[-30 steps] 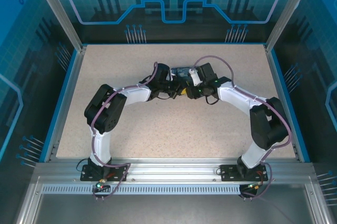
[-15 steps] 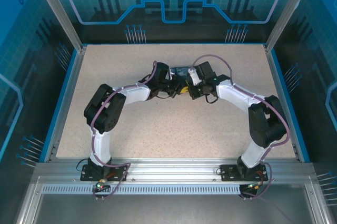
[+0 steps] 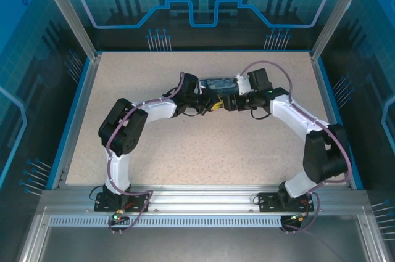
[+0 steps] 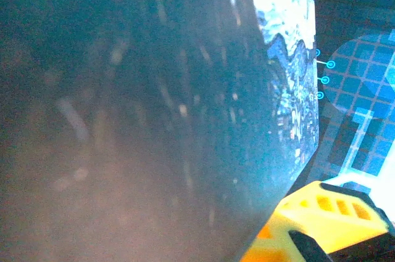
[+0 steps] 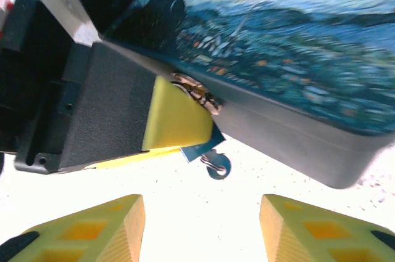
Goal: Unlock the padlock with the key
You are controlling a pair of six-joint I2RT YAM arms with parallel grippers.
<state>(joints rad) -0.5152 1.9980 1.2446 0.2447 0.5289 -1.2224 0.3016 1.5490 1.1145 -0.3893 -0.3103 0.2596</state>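
Brass glints in the right wrist view where the padlock (image 5: 196, 95) sits against the near side wall of the dark-blue painted box (image 5: 290, 46), just under its lid edge. The left gripper (image 3: 210, 103) has its fingers drawn narrow on the padlock. One yellow finger (image 5: 176, 120) covers most of the lock, so little of the lock's body can be seen. A small blue tag (image 5: 196, 151) and the round-headed silver key (image 5: 218, 166) stick out just below that finger, over the speckled table (image 3: 185, 145). Whether the key's blade sits in the lock cannot be told.

Facing it from the right, the right gripper (image 5: 200, 231) holds its two yellow fingers wide apart with nothing between them. It is near the key but not touching it.

From above, the box lies at the far middle of the table, and both grippers meet at its near side, the left arm reaching in from the left and the right arm from the right. The left wrist view is taken up by the box's blurred dark side, with one yellow fingertip (image 4: 321, 219) at the lower right.
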